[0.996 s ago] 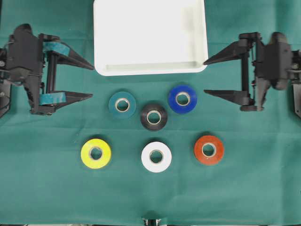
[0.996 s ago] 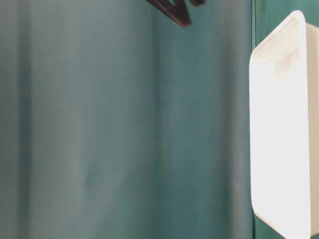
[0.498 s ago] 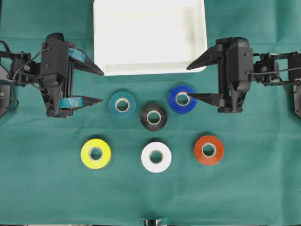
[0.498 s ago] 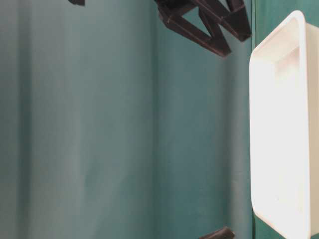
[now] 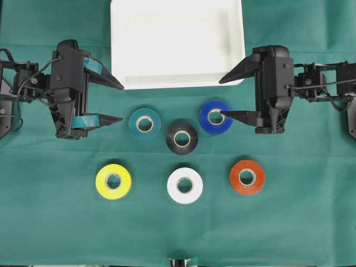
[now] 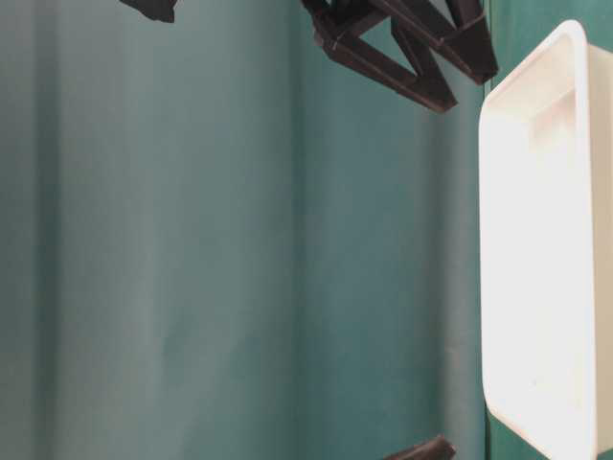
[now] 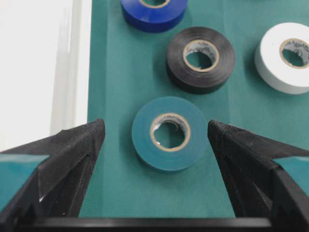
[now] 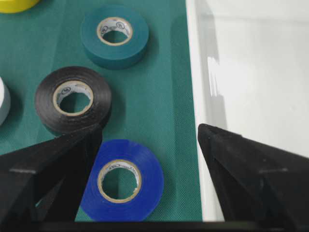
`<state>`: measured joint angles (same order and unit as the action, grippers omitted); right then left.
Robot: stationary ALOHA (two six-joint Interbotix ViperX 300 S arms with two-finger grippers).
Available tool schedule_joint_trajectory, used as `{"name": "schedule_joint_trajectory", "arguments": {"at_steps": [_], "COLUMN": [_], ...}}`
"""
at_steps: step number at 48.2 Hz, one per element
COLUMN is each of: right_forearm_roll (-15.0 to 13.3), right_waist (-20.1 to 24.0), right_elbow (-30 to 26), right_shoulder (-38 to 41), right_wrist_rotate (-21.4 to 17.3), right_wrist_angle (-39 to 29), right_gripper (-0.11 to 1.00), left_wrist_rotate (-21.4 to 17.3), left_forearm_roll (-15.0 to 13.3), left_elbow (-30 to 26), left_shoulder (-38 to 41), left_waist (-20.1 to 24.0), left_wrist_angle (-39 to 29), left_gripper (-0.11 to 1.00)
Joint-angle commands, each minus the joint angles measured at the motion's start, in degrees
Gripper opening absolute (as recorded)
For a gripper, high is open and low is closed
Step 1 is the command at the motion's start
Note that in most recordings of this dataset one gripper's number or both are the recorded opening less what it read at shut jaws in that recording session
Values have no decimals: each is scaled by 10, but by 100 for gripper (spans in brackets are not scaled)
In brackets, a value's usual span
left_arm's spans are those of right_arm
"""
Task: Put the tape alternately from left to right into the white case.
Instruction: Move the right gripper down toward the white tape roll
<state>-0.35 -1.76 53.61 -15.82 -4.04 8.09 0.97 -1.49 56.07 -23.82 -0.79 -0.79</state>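
- Left end effector (image 5: 117, 103): jaws spread wide, empty, at 9 o'clock of the teal roll (image 5: 144, 123).
- Yellow roll (image 5: 113, 181): on the green worktop (image 5: 55, 222), at 7 o'clock of the group.
- Teal, black (image 5: 182, 138), white (image 5: 184, 185) rolls: flat, apart, none in the case (image 5: 177, 82).
- Blue roll (image 5: 215, 117), orange-red roll (image 5: 247, 177): right side; case lies at 12 o'clock, bare.
- Right end effector (image 5: 225, 98): jaws wide, empty, one finger over the blue roll.
- Handling: likely light, stiff rings, smooth-sided; pinch across the outer rim.
- Markings: small print on the pale cores, unreadable.
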Motion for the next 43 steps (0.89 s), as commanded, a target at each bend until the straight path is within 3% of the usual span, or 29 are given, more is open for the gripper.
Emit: {"name": "schedule_joint_trajectory", "arguments": {"at_steps": [1,20,30,43], "right_forearm_roll": [-1,0,0,-1], "right_waist": [-1,3,25,63], "right_elbow": [-10,-12,-15,-16], "right_shoulder": [-4,-4,-4,-4], "right_wrist_rotate": [-1,-2,-5,-37], "right_wrist_angle": [3,2,2,2], "right_gripper": [86,86,86,86], "left_wrist_rotate": [-1,-1,-1,-1], "left_forearm_roll": [-2,-2,-2,-2], "left_elbow": [-14,-15,-15,-16], "left_shoulder": [-4,-4,-4,-4], "left_waist": [-1,-1,-1,-1], "left_wrist_angle": [3,3,3,3], "left_gripper": [97,96,97,97]}}
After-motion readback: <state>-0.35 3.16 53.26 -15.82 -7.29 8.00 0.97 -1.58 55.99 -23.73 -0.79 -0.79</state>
